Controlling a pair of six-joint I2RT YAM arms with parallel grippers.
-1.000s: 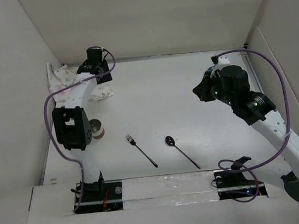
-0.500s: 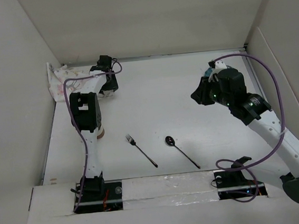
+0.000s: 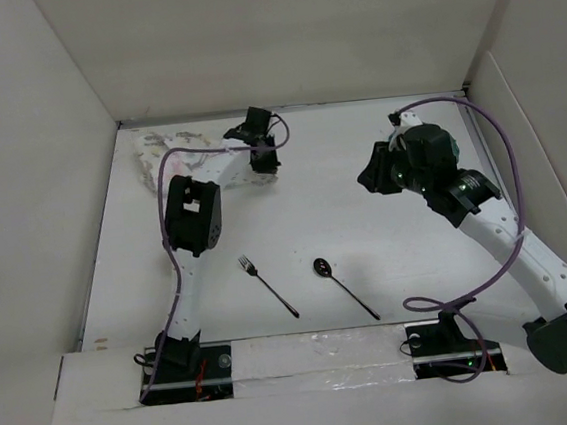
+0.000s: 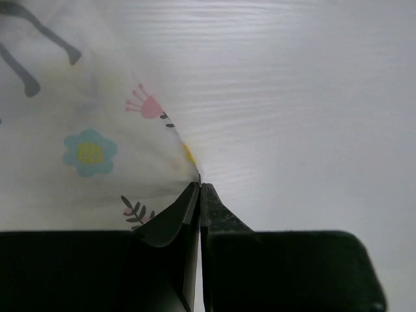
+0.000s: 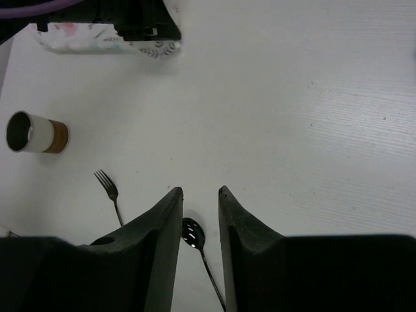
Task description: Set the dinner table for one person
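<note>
1. A slim dark fork (image 3: 268,286) and a dark spoon (image 3: 344,287) lie slanted and apart near the front of the counter (image 3: 313,205). A small white cup with a brown band (image 5: 36,133) sits left of the fork. From overhead, the left arm hides it.
2. A pale cloth placemat (image 3: 183,162), printed with flowers and leaves, lies rumpled at the far left of the counter.
3. The left end effector (image 4: 199,185) is low over the counter, its fingers pressed together on the placemat's edge.
4. The right end effector (image 5: 200,190) hovers above the counter's right half, well apart from the cutlery. Its fingers are parted by a narrow gap and hold nothing.
5. The counter is flat, matte white and walled by white panels. It spreads beneath both arms.
</note>
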